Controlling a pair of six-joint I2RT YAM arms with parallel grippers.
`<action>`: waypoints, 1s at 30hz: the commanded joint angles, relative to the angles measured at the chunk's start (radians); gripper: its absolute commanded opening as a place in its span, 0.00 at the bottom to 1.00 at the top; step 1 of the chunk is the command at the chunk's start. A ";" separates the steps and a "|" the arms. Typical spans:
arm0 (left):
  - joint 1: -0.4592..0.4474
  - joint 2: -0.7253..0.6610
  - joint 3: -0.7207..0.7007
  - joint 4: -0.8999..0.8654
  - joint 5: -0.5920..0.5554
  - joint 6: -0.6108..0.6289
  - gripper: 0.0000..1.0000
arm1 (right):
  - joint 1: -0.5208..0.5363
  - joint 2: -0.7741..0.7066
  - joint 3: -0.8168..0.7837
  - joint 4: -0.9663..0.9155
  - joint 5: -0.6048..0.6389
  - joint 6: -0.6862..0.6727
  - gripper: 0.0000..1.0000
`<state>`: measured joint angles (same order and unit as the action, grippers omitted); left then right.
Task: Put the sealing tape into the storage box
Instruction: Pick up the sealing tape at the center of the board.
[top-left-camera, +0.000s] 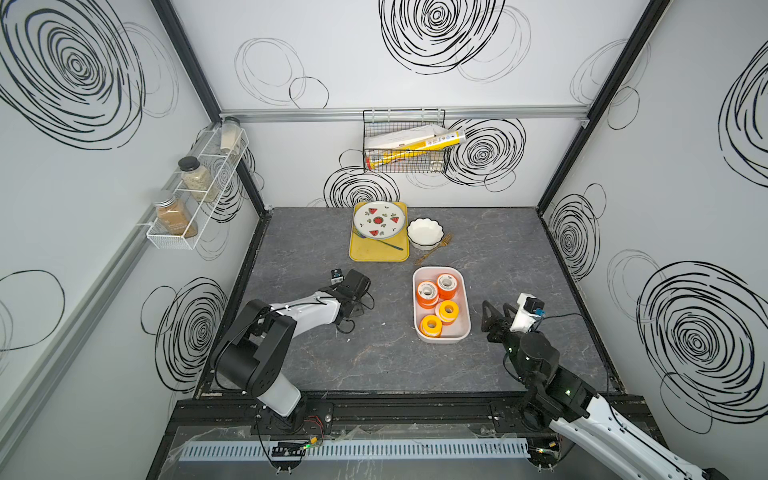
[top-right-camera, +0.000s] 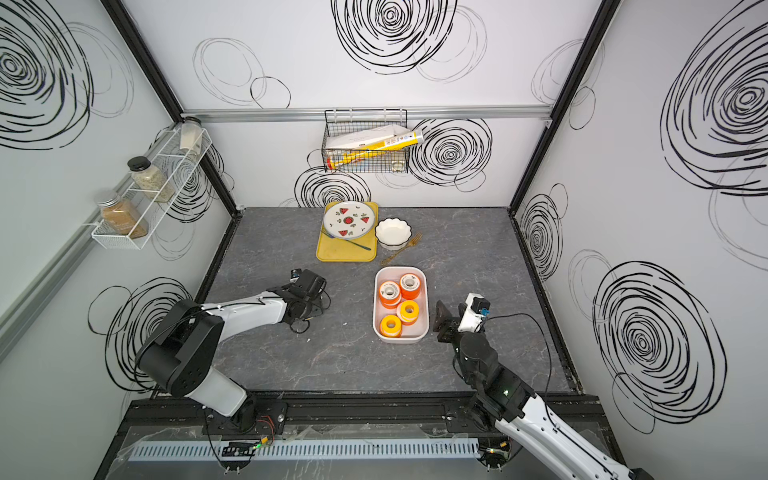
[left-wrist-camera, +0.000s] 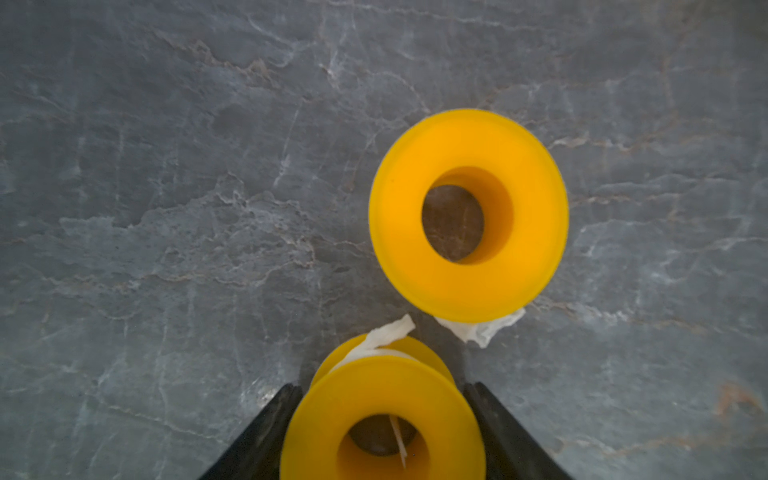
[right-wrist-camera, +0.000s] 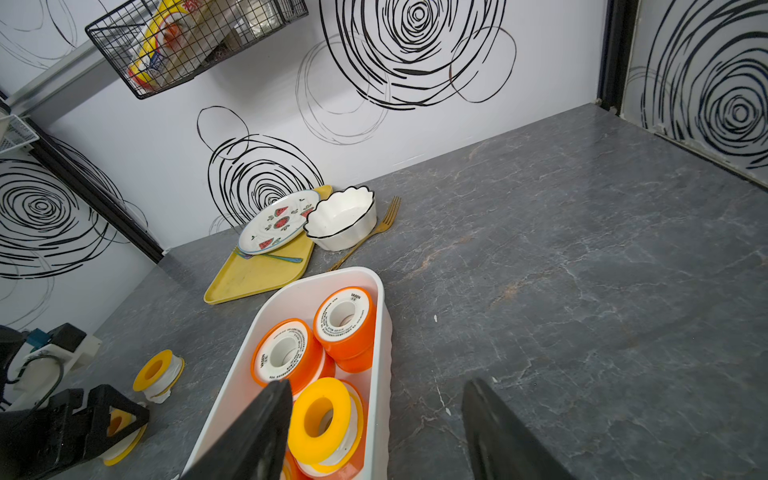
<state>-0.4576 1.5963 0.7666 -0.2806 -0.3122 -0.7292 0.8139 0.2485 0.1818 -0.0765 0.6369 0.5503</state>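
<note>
Standing over the desk (top-left-camera: 299, 257), the left gripper (left-wrist-camera: 381, 386) has its jaws either side of a yellow spool of sealing tape (left-wrist-camera: 380, 374) resting there; whether they pinch it, I cannot tell. A second yellow spool (left-wrist-camera: 399, 216) lies just beside it. Further right, the storage box (top-left-camera: 457, 330) holds four spools (top-left-camera: 428, 293), two orange and two yellow. The right gripper (right-wrist-camera: 376, 386) hovers by its near end, jaws wide apart and empty. By my reckoning, two visible spools remain.

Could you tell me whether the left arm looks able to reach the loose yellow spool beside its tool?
Probably, once freed: the left tool straddles another spool, while the loose spool lies just beyond it with bare table around.
</note>
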 joint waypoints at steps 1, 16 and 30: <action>0.008 0.004 0.022 0.013 -0.013 0.009 0.63 | 0.001 -0.015 -0.008 -0.010 0.021 0.003 0.70; -0.057 -0.112 0.048 -0.060 0.004 -0.008 0.58 | 0.001 -0.018 -0.010 -0.010 0.021 0.003 0.70; -0.254 -0.097 0.319 -0.159 0.036 0.041 0.58 | 0.001 -0.020 -0.012 -0.012 0.023 0.005 0.70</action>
<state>-0.6746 1.4647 1.0039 -0.4183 -0.2874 -0.7155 0.8139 0.2417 0.1810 -0.0769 0.6376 0.5503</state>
